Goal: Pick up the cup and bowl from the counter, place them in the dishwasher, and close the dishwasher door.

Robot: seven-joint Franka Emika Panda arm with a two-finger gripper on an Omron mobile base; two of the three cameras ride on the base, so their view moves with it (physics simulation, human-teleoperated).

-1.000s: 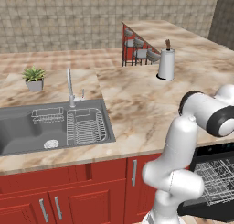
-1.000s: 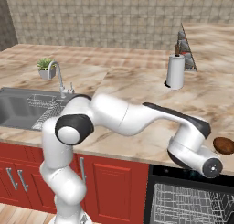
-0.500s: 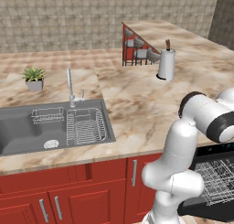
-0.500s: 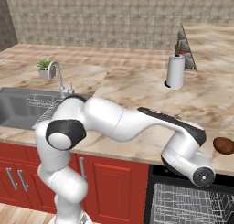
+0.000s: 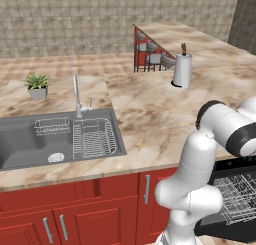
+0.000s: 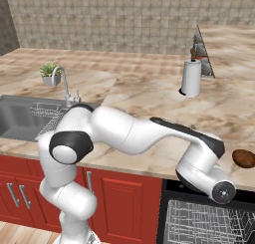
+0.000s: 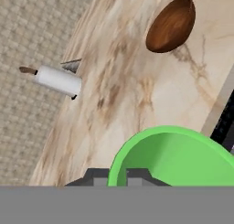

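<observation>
Cup [image 7: 176,157]: bright green, round-rimmed, clamped by its rim in my closed end effector [image 7: 118,176], above the marble table [image 7: 132,88] edge. Bowl [image 7: 171,24]: brown wooden, lying on table beyond.

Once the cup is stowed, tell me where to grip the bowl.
Take the bowl by its rim, one finger inside and one outside, coming from above. It sits open side up on the counter, apart from other things, and looks too wide to span.
</observation>
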